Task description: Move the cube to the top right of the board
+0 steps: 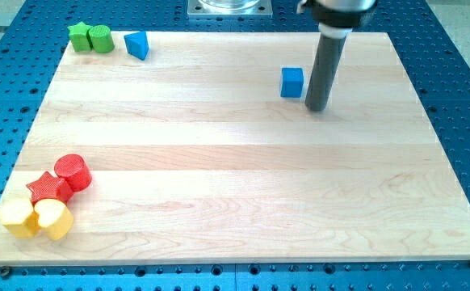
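One wooden board [235,186] fills most of the view, lying on a blue perforated table [461,73], and eight small blocks sit on it in three places. Standing over its upper right part is the arm's dark rod, with no claw on it at all, so nothing opens, closes or holds; my tip [316,108] rests on the wood.

Just to the view's left of that tip, close but with a thin gap showing, sits the blue cube [292,82]. That is the relation that matters: the cube lies left of the tip, while the top right corner lies on the tip's other side. So the rod looks to be on the wrong side for pushing, and I judge it must go round to the cube's left or lower-left first.

Far off at the top left are a green star [79,36], a green cylinder [100,38] and a blue wedge-like block [137,44]. At the bottom left cluster a red cylinder [73,171], a red star [48,188] and two yellow blocks [37,218].
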Tool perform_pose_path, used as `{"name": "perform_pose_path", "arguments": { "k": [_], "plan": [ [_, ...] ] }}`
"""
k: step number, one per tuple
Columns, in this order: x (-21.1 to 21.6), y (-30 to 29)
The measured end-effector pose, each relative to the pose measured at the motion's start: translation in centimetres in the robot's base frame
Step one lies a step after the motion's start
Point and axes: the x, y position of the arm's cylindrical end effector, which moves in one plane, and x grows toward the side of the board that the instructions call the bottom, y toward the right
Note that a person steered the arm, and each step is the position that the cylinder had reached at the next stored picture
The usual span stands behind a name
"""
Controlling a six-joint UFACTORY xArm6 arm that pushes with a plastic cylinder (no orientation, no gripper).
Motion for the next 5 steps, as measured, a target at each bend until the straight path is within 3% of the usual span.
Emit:
{"name": "perform_pose_path", "arguments": {
  "k": [1, 2, 3, 4, 5],
  "plan": [
    [-5.3, -4.3],
    [-9.8, -0.9],
    [-10.8, -4.2],
    [-14.5, -7.3],
    [-14.5, 2.0]
  ]
}}
